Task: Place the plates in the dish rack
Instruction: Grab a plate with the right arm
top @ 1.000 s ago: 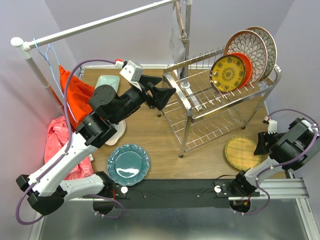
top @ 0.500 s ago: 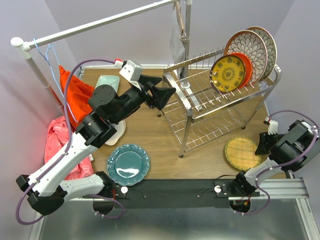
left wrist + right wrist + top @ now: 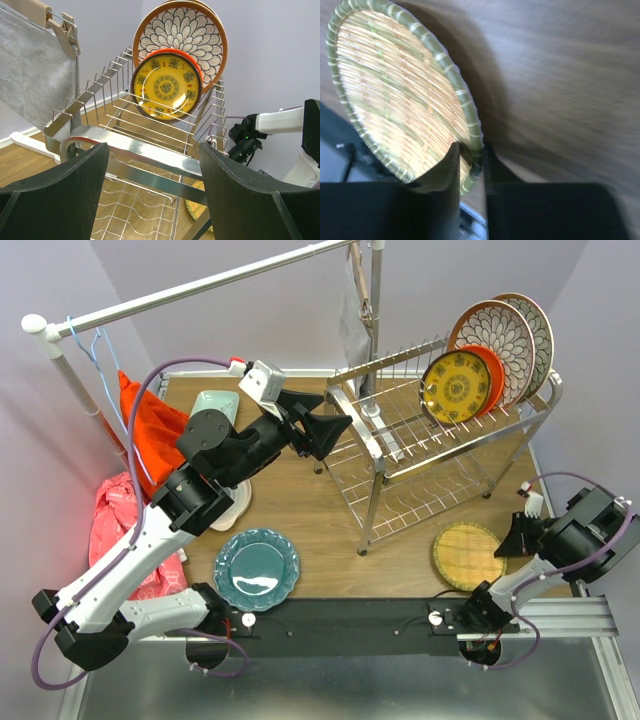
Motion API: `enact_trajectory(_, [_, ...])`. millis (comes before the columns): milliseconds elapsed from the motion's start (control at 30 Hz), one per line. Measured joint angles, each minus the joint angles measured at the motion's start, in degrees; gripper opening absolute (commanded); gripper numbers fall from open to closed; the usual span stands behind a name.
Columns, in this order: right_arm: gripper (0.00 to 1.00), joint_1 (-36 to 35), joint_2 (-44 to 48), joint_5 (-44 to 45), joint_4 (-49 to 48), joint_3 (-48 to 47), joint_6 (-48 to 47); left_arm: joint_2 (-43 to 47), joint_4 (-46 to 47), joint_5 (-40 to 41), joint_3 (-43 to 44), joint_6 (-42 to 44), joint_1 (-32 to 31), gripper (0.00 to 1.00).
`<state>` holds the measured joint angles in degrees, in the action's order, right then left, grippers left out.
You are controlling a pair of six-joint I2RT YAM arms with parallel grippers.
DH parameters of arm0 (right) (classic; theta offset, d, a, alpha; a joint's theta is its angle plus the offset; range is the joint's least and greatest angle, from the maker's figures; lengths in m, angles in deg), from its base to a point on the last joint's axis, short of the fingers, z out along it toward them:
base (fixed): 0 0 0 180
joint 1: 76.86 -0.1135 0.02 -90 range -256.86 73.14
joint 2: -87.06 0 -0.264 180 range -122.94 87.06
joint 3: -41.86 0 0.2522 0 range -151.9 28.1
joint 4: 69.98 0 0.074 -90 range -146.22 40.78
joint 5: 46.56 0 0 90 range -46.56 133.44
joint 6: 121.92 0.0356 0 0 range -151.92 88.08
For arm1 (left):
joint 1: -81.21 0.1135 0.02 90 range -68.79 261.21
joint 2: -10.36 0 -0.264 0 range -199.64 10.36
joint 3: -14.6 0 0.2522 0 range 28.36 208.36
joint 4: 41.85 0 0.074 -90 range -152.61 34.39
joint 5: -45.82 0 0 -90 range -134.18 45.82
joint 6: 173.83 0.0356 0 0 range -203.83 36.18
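Step in hand: pickup of the woven plate [image 3: 468, 555], which lies flat near the counter's near right corner, in front of the dish rack [image 3: 378, 455]. The right tool [image 3: 470, 156] pinches its rim. The left tool [image 3: 152, 170] hangs spread wide at the rack's left end, holding nothing. Next move likely calls for lifting, tipping the plate upright and slotting it between free prongs.

In the right wrist view, blur smears the woven plate [image 3: 395, 95] and the table [image 3: 560, 75], and the right fingers [image 3: 442, 170] cover the plate's near rim. In the left wrist view, the yellow plate [image 3: 167, 90] hides most of the orange plate [image 3: 196, 62] and the lower half of the floral plate [image 3: 182, 30]. The cloth [image 3: 35, 75] runs off the left edge.
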<state>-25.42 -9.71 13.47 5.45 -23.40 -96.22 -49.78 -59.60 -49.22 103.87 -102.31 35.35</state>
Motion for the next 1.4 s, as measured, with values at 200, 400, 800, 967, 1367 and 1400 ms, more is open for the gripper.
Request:
enact_trajectory(200, [0.01,0.0,-1.2,-1.0,4.8,0.4,4.8,0.3,0.0,0.0,-0.2,0.0,0.0,0.81])
enact_trajectory(400, [0.01,-0.1,2.9,-0.9,6.4,0.0,5.7,2.0,0.0,0.0,-1.0,0.0,0.0,0.81])
enact_trajectory(800, [0.01,-0.1,17.9,1.8,4.8,-18.1,4.2,3.3,1.2,0.0,-1.4,0.0,0.0,0.81])
enact_trajectory(967, [0.01,-0.1,23.2,4.0,4.7,-23.6,4.2,3.7,1.9,-0.2,-1.5,0.0,0.0,0.81])
enact_trajectory(1367, [0.01,-0.1,33.2,7.3,5.8,-39.8,7.3,3.8,2.5,-1.6,-1.5,2.7,0.0,0.81])
enact_trajectory(1400, [0.0,-0.1,33.2,7.7,5.7,-42.3,8.0,3.8,2.5,-1.6,-1.4,2.9,0.0,0.81])
